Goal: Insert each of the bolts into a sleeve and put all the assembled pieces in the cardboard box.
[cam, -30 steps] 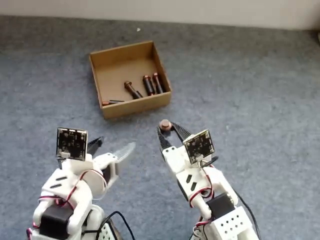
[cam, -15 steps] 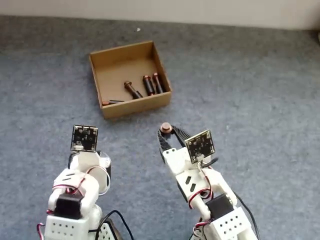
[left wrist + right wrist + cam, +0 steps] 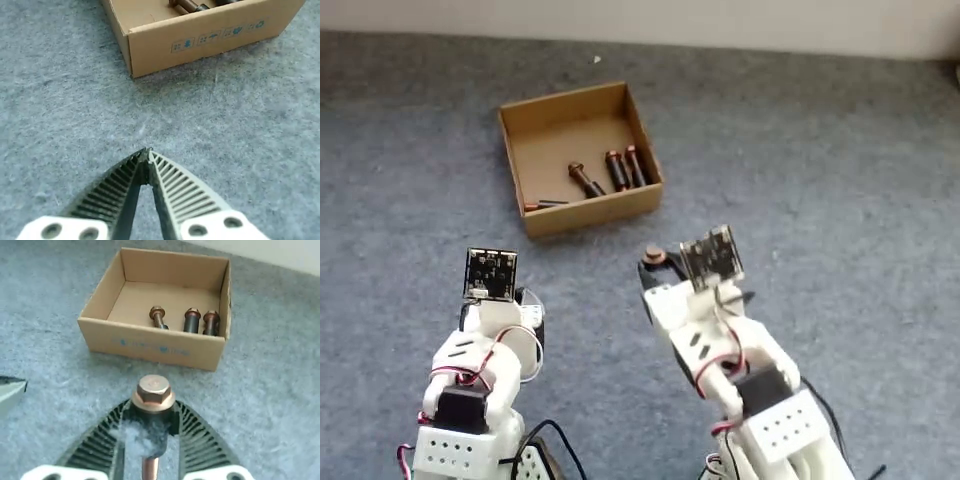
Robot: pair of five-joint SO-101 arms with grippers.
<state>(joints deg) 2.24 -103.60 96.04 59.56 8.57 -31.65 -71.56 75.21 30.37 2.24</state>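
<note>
Right hand [image 3: 152,410] is noted clenched on a bolt [image 3: 153,390], which is gripped just under its head and stands upright between the fingers, head uppermost. Whether a sleeve is already fitted on the shank cannot be told, since that part is hidden by the fingers. Left hand [image 3: 146,155] is pressed shut on nothing and is held low over the grey table [image 3: 840,180]. The cardboard box [image 3: 150,347] is seen ahead of the right hand, beyond the fingertips and apart from them, with its near wall facing the hand. Assembled pieces [image 3: 191,320] are seen lying inside near the near wall. Risks judged: the near wall could be struck if the bolt is carried forward too low. The bolt could be tilted or dropped short of the box, as it is pinched over a short stretch only. An unsleeved bolt could be boxed if the sleeve is in fact missing.
</note>
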